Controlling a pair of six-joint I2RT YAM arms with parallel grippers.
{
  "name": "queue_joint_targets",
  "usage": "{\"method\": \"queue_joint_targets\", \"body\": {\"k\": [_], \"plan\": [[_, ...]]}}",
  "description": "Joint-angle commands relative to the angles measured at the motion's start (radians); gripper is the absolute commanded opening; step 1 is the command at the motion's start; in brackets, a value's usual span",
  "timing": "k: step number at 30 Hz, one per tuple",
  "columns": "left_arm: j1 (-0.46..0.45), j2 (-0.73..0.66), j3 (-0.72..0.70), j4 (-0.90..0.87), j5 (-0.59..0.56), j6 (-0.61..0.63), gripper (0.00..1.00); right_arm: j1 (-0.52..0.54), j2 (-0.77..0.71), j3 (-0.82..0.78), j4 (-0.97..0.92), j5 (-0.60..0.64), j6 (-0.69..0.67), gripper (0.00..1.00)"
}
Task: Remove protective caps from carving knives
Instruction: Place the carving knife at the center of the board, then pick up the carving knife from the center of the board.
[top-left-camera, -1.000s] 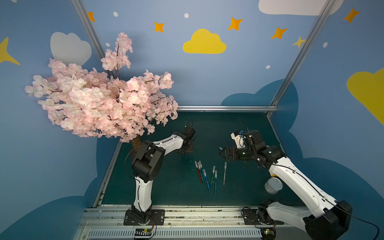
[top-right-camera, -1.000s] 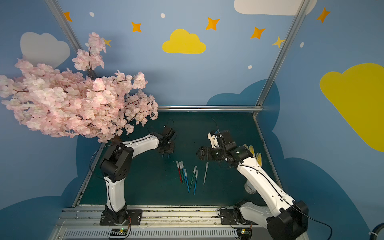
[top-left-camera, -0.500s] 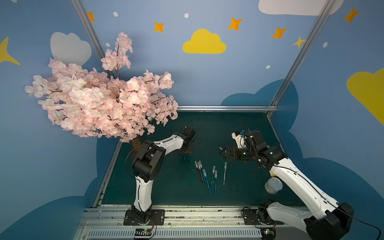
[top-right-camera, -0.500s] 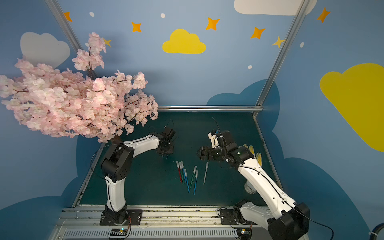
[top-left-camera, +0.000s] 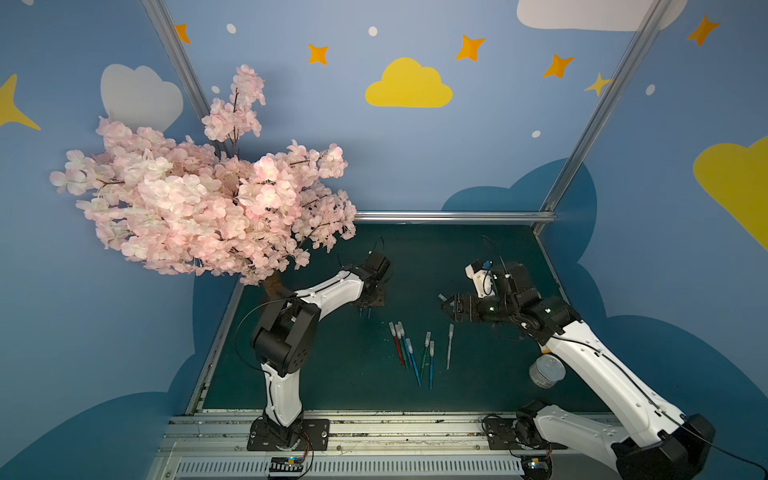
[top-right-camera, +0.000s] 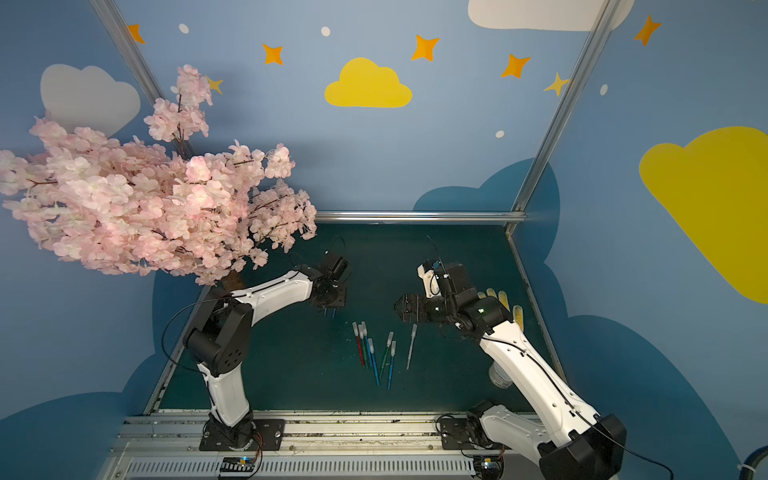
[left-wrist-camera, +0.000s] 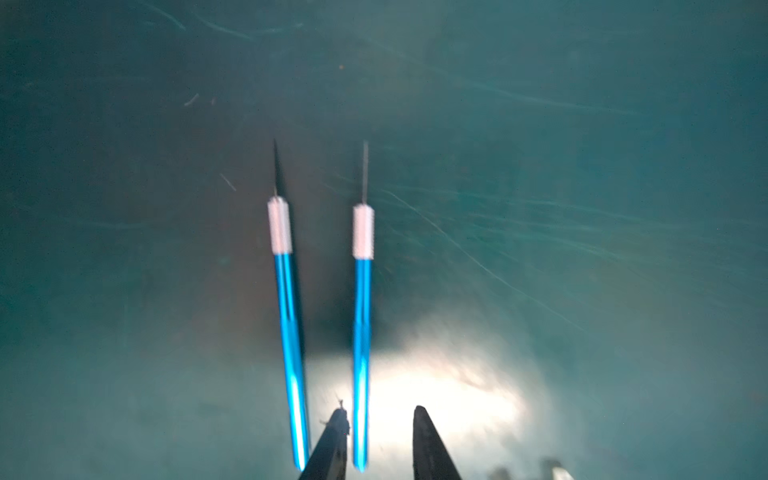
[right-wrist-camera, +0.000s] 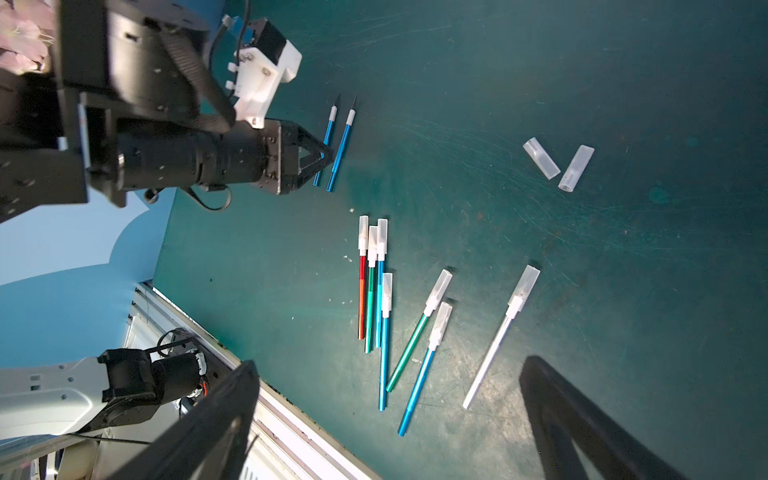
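In both top views the left gripper (top-left-camera: 367, 305) points down over two bare blue knives (top-left-camera: 365, 312) on the green mat (top-left-camera: 332, 374), while the right gripper (top-left-camera: 443, 303) hangs beside the row of seven capped knives (top-left-camera: 410, 349). Left wrist: jaws narrowly parted, one blue knife lying between the fingertips (left-wrist-camera: 334, 436), gripped by neither. Right wrist: jaws spread wide, holding nothing, above the capped row, two loose protective caps (right-wrist-camera: 541, 158) lying side by side, well apart from it.
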Motion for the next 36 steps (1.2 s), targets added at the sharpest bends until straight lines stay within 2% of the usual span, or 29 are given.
{"method": "queue_joint_targets", "body": {"k": [1, 12, 18, 24, 36], "plan": [[-0.047, -0.061, -0.048, -0.044, 0.025, -0.065, 0.29, 0.008, -0.031, -0.013, -0.04, 0.021, -0.02, 0.98], [-0.218, -0.265, -0.227, -0.077, 0.065, -0.321, 0.33, 0.011, -0.115, -0.08, -0.066, 0.037, -0.035, 0.98], [-0.293, -0.302, -0.284, -0.069, 0.08, -0.421, 0.33, 0.012, -0.148, -0.109, -0.062, 0.014, -0.034, 0.98], [-0.332, -0.28, -0.306, -0.015, 0.107, -0.463, 0.34, 0.017, -0.151, -0.117, -0.051, -0.091, -0.051, 0.98], [-0.358, -0.209, -0.294, 0.042, 0.139, -0.472, 0.34, 0.033, -0.161, -0.145, -0.054, -0.087, -0.04, 0.98]]}}
